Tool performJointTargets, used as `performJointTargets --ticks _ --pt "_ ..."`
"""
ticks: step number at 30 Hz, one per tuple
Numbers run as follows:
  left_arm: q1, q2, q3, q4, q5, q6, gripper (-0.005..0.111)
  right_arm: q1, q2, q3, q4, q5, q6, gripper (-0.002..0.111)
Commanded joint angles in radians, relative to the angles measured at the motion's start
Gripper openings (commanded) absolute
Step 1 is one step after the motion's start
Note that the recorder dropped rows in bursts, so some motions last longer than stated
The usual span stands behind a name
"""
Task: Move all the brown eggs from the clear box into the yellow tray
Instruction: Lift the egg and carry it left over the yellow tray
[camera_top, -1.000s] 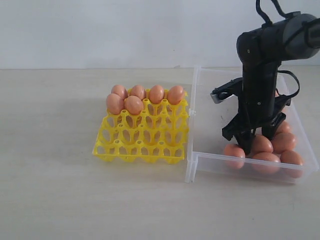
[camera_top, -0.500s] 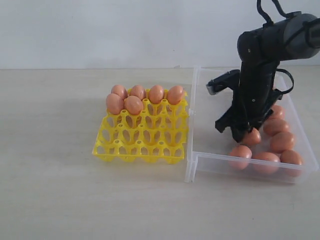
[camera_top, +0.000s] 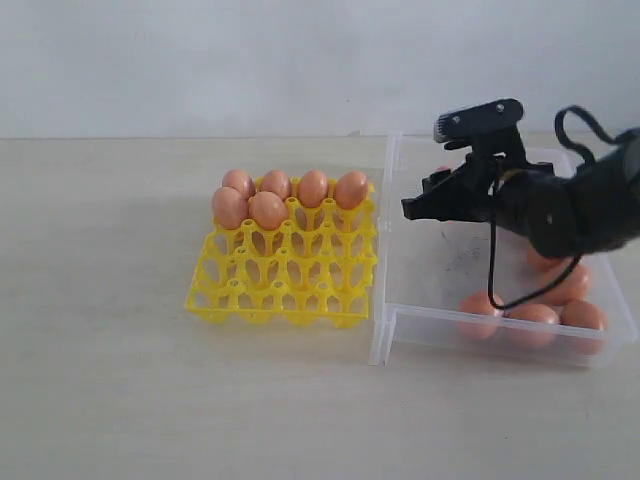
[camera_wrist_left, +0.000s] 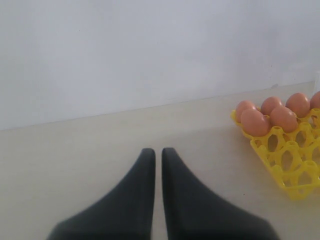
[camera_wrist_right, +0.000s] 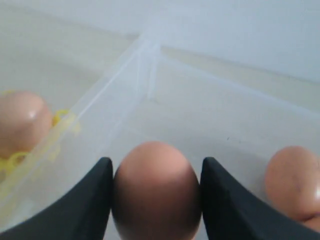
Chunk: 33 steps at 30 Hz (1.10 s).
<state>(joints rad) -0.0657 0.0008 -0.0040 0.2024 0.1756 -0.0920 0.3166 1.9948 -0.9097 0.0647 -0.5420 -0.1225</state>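
Right gripper (camera_wrist_right: 156, 165): its two black fingers are pressed against the sides of one brown egg, so it is holding that egg and is not wide open.
Held egg (camera_wrist_right: 156, 190): it sits between the fingers. In the exterior view it is almost hidden behind the gripper, which is raised above the left part of the clear box, at right of centre in the frame.
Left gripper (camera_wrist_left: 157, 152): its fingers are nearly together, with only a thin slit between them and nothing inside. It is over bare table (camera_wrist_left: 75, 145), apart from the tray.
Yellow tray (camera_top: 290, 290): it stands at centre left of the exterior frame, just beside the left wall of the box.
Eggs already in the tray (camera_top: 267, 210): six. Four fill the back row and two stand in the left cups of the second row.
Free cups: the right part of the second row and the three front rows show only yellow lattice.
Clear box (camera_top: 392, 200): it takes the right side of the exterior frame, and the back of its left half is bare floor.
Eggs left in the box (camera_top: 530, 322): about five can be seen in the lower right corner. The arm covers part of this group, so I cannot give the exact number.
Progress: I judge it less than half done, with six eggs placed, one in the air and the group in the box not yet moved.
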Motion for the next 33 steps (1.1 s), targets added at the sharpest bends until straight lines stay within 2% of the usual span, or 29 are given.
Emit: performJointTargets --ticks 1,2,5,9,15,19,27,33 --pt "-0.005 -0.001 0.004 -0.002 -0.003 -0.005 0.004 -0.007 -0.015 0.171 -0.185 -0.577 0.264 0.000" --pt "-0.005 -0.001 0.004 -0.002 -0.003 -0.005 0.004 -0.007 -0.015 0.194 -0.237 -0.664 0.314 0.000" --pt "-0.005 -0.001 0.004 -0.002 -0.003 -0.005 0.004 -0.007 -0.010 0.183 -0.395 -0.679 0.507 0.000" --pt "-0.005 -0.001 0.004 -0.002 -0.003 -0.005 0.004 0.001 0.039 0.075 -0.644 -0.679 0.570 0.000" --pt "-0.005 -0.001 0.004 -0.002 -0.003 -0.005 0.004 0.078 0.236 -0.122 -0.634 -0.679 0.599 0.000" --pt "-0.005 -0.001 0.004 -0.002 -0.003 -0.005 0.004 0.086 0.334 -0.214 -0.638 -0.679 0.610 0.000" --pt "-0.005 -0.001 0.004 -0.002 -0.003 -0.005 0.004 0.099 0.354 -0.233 -0.651 -0.654 0.561 0.000" --pt "-0.005 -0.001 0.004 -0.002 -0.003 -0.005 0.004 0.099 0.354 -0.233 -0.684 -0.540 0.454 0.000"
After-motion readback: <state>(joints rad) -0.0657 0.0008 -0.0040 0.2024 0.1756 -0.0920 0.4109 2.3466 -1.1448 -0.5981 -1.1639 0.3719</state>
